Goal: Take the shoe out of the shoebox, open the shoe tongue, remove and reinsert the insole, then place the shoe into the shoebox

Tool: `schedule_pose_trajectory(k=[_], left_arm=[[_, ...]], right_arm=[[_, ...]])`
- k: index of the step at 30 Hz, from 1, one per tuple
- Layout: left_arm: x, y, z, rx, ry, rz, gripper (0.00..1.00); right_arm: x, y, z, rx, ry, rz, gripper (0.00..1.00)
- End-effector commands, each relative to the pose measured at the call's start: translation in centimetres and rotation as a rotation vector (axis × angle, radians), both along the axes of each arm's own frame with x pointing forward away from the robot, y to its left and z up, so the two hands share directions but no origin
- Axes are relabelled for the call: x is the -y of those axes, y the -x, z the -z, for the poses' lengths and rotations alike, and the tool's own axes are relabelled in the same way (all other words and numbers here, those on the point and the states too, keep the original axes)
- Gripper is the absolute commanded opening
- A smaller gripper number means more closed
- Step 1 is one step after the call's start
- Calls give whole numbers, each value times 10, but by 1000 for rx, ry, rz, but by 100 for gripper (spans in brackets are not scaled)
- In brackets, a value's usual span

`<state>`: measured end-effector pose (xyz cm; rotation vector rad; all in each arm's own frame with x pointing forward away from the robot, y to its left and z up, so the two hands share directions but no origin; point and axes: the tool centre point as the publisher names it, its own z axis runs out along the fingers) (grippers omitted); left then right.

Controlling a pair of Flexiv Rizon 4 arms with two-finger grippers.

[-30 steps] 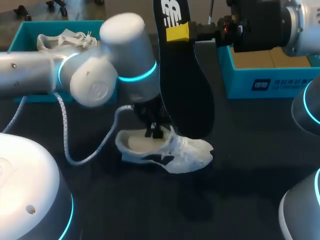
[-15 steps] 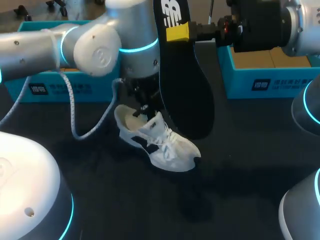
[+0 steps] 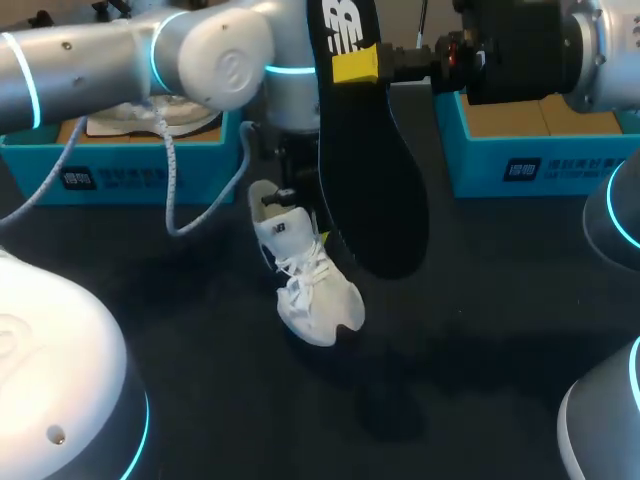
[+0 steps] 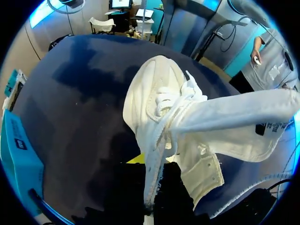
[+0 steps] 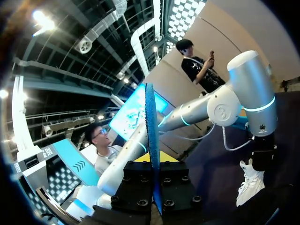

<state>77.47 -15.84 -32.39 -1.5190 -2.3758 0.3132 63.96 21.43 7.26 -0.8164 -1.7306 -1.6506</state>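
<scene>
over the dark table [image 3: 480, 300], left gripper [image 3: 286, 192] clamped on white shoe [image 3: 308, 285], toe hanging down, right gripper [image 3: 356, 66] pinching black insole [image 3: 375, 190] upright

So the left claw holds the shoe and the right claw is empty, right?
Not quite. The right claw is not empty: it is shut on the black insole, held upright, as the head view shows. The left claw does hold the shoe.
</scene>
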Motion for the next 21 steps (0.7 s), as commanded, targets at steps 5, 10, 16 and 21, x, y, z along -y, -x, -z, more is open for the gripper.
schedule_pose_trajectory(k=[5, 10, 16, 21], left_arm=[[3, -4, -1, -26, -51, 20, 0], [3, -4, -1, -26, -51, 20, 0], [17, 5, 2, -11, -68, 140, 0], [27, 9, 5, 9, -92, 205, 0]], right_arm=[[-4, 0, 0, -1, 1, 2, 0], [-4, 0, 0, -1, 1, 2, 0], [-4, 0, 0, -1, 1, 2, 0], [-4, 0, 0, -1, 1, 2, 0]])
